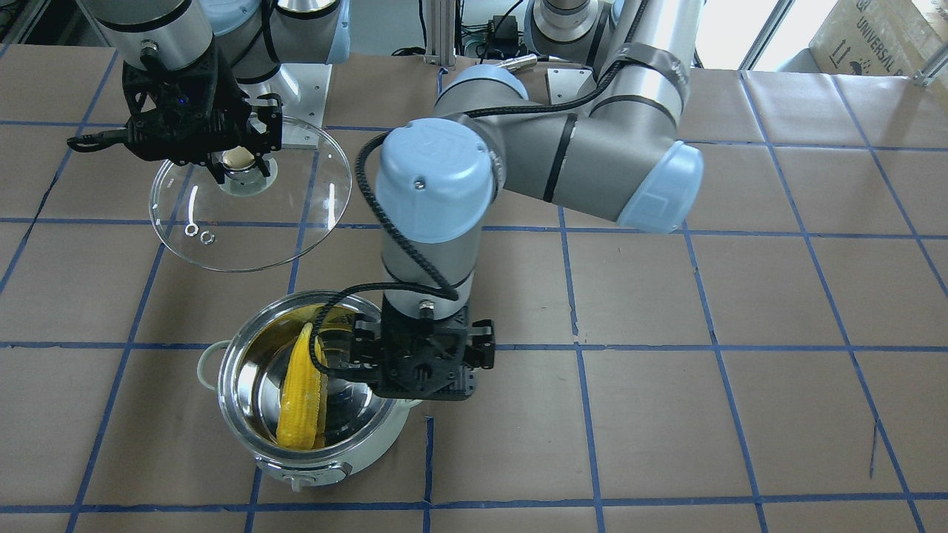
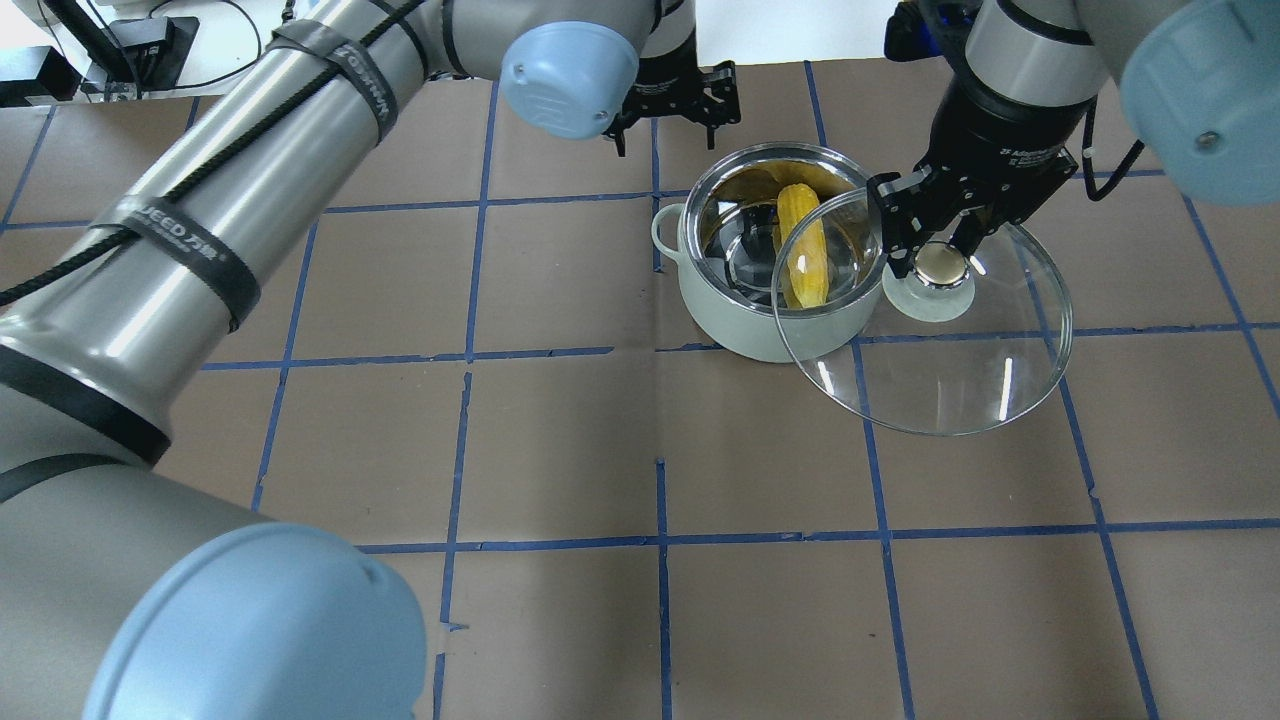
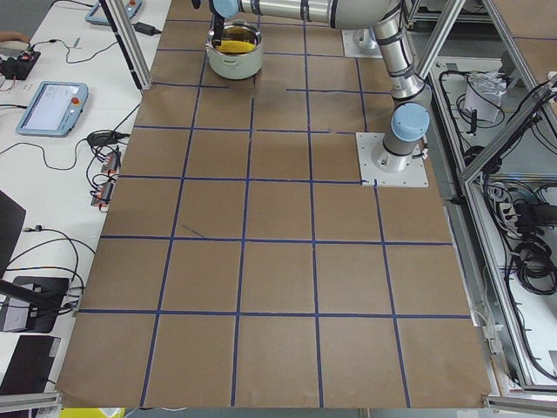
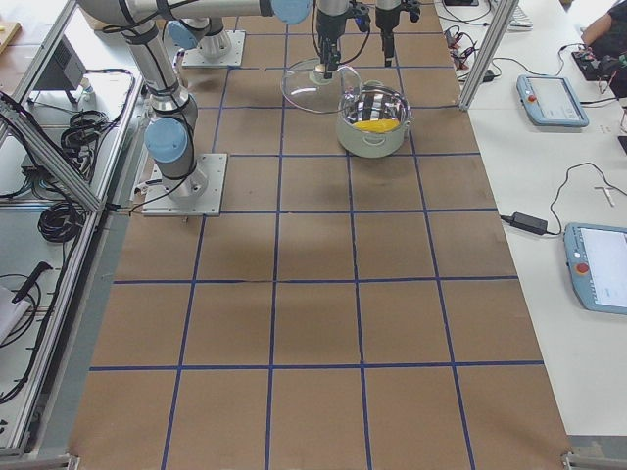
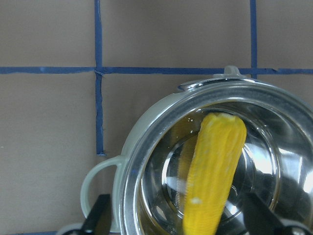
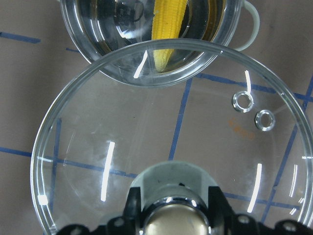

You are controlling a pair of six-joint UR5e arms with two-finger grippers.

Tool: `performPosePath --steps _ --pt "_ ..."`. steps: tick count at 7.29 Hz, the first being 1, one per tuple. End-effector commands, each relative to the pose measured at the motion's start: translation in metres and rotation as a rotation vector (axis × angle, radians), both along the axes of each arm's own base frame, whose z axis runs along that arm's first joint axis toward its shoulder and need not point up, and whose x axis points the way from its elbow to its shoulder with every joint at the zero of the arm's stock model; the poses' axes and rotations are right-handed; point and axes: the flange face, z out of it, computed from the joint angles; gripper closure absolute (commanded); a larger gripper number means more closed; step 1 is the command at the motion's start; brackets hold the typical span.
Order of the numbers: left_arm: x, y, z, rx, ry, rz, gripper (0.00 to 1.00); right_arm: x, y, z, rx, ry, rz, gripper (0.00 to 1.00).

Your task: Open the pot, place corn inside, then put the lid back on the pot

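One pot (image 2: 735, 328), one ear of corn (image 2: 803, 248) and one glass lid (image 2: 960, 390) are on show, along with two arms. The corn lies inside the pot's steel bowl, slanted against the wall, and nothing grips it. The lid is off the pot. The right gripper (image 2: 941, 262) is clamped on the lid's beige knob (image 2: 942, 265) and holds it just beside the pot, on the robot's right.

The left gripper (image 1: 424, 370) points down over the pot's rim. Its wrist camera shows two dark fingers (image 5: 98, 218) spread wide at the bottom edge with nothing between them but the corn lying below, so it is open and empty.

From overhead, the lid's edge overlaps the pot's rim. The front-facing view shows bare table (image 1: 666, 414) between lid and pot.

The overhead view shows one loop handle (image 2: 664, 232) on the pot's left side, the other covered by the lid. The front-facing view shows the opposite loop handle (image 1: 208, 364), with the left gripper covering the first one.

The control knob (image 1: 299, 482) shows only in the front-facing and left wrist views.

Two metal vent rings (image 6: 243, 101) sit near the lid's rim. They are clear in the right wrist and front-facing views and too faint to see overhead.
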Motion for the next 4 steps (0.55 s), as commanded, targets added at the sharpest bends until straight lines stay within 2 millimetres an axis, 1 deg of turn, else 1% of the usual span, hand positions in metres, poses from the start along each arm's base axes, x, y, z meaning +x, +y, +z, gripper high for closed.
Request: performPosePath --steps 1,2,3,4 --pt "0.091 0.013 0.033 -0.001 -0.032 -0.019 0.0 0.001 -0.001 0.004 -0.008 0.001 -0.002 0.52" --pt "0.146 0.029 0.038 0.018 -0.048 -0.009 0.0 0.003 -0.002 0.014 -0.03 0.003 -0.004 0.52" --pt "0.205 0.061 0.044 0.076 -0.063 -0.011 0.0 0.006 -0.016 0.02 -0.043 -0.002 -0.002 0.52" --pt "0.253 0.088 0.051 0.08 -0.07 -0.026 0.0 0.011 -0.038 0.012 -0.027 -0.006 0.006 0.52"
